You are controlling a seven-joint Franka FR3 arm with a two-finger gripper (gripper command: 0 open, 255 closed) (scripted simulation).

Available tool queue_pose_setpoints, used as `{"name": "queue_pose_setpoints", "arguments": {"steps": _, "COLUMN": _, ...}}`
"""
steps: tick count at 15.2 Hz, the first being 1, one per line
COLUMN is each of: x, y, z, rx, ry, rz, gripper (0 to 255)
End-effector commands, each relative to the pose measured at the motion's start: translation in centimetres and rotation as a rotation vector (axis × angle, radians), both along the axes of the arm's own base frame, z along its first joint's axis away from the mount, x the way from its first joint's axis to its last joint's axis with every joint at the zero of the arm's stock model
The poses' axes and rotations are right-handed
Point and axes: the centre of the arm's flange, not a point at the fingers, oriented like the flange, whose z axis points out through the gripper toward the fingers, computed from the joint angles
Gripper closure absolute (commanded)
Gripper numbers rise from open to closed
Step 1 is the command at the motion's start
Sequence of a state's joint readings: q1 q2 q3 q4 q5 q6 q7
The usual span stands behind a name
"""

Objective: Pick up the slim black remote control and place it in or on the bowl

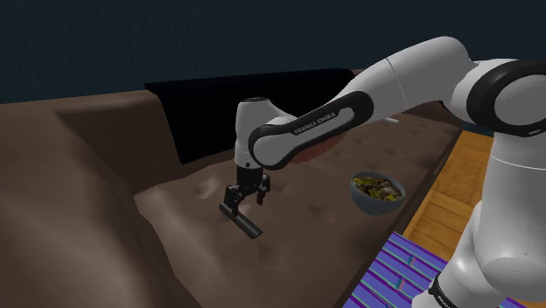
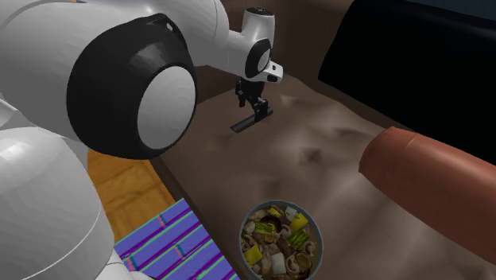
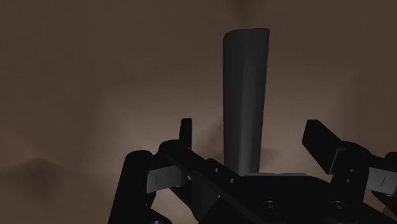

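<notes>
A slim black remote (image 1: pixel 244 221) lies on the brown couch seat (image 1: pixel 306 227), one end under my gripper (image 1: pixel 248 198). The fingers stand open, one on each side of the remote (image 3: pixel 245 95), and neither black fingertip (image 3: pixel 186 135) touches it. From the second exterior view the gripper (image 2: pixel 256 107) hangs just above the remote (image 2: pixel 249 122). A grey bowl (image 1: pixel 371 206) holding mixed coloured pieces rests on the seat near its front edge, well off to the shoulder view's right of the remote. That bowl (image 2: pixel 243 237) is closest to the second exterior camera.
A reddish-brown bolster (image 2: pixel 429 183) lies on the seat beyond the bowl. The couch's arm and back (image 1: pixel 70 175) rise at the shoulder view's left. A black area (image 1: pixel 201 114) covers part of the couch's back. Wooden floor (image 1: pixel 464 192) and a striped rug (image 1: pixel 394 276) lie beside my stand.
</notes>
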State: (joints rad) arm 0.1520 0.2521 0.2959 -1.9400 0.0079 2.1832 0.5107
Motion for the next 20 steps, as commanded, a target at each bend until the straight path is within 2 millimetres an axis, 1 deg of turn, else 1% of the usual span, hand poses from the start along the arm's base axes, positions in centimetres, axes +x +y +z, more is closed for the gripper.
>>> {"name": "queue_pose_setpoints", "arguments": {"steps": 1, "x": 0.7, "y": 0.9, "z": -1.1, "rx": 0.0, "ry": 0.0, "rz": -0.004, "gripper": 0}}
{"name": "queue_pose_setpoints", "arguments": {"steps": 8, "x": 0.6, "y": 1.1, "z": -4.5, "rx": 0.0, "ry": 0.0, "rz": -0.004, "gripper": 0}}
{"name": "queue_pose_setpoints", "arguments": {"steps": 15, "x": 0.6, "y": 1.1, "z": -4.5, "rx": 0.0, "ry": 0.0, "rz": -0.004, "gripper": 0}}
{"name": "queue_pose_setpoints", "arguments": {"steps": 16, "x": 0.6, "y": 1.1, "z": -4.5, "rx": 0.0, "ry": 0.0, "rz": -0.004, "gripper": 255}}
{"name": "queue_pose_setpoints", "arguments": {"steps": 20, "x": 0.6, "y": 1.1, "z": -4.6, "rx": 0.0, "ry": 0.0, "rz": -0.004, "gripper": 255}}
